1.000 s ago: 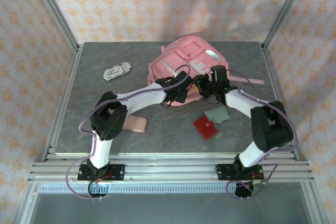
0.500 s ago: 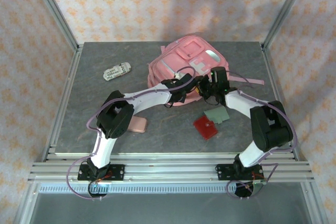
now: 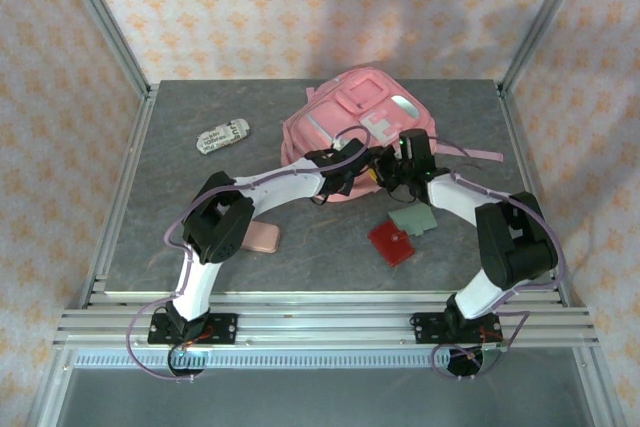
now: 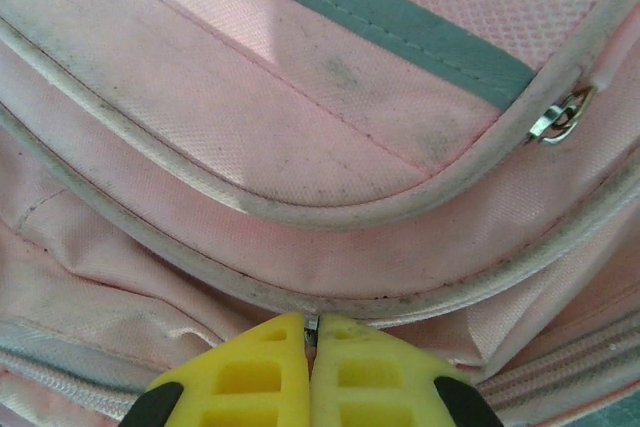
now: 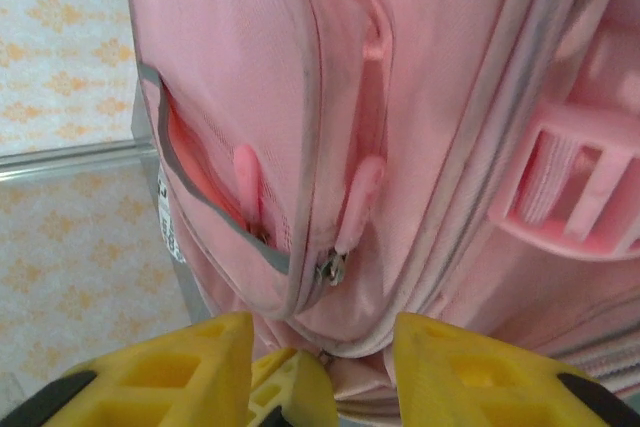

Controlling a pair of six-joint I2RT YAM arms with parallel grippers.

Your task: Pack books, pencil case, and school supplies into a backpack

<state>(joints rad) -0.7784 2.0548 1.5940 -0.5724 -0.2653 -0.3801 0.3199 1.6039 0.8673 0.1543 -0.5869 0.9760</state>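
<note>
Left gripper (image 4: 311, 332) pinched shut on backpack (image 4: 330, 147) zip seam, right gripper (image 5: 320, 345) spread apart alongside: soft, floppy fabric (likely sags if tugged); best held by piping (image 4: 330, 212).

Your overhead camera sits high behind the arm bases, facing forward and down, so you take in the whole table (image 3: 160, 167) and the backpack (image 3: 350, 107) from afar. Your left wrist camera looks along its yellow fingers (image 4: 250, 377), pressed close against pink fabric. Your right wrist camera looks past its own fingers (image 5: 180, 367), nearly as close. All three views share the backpack's near edge.
</note>
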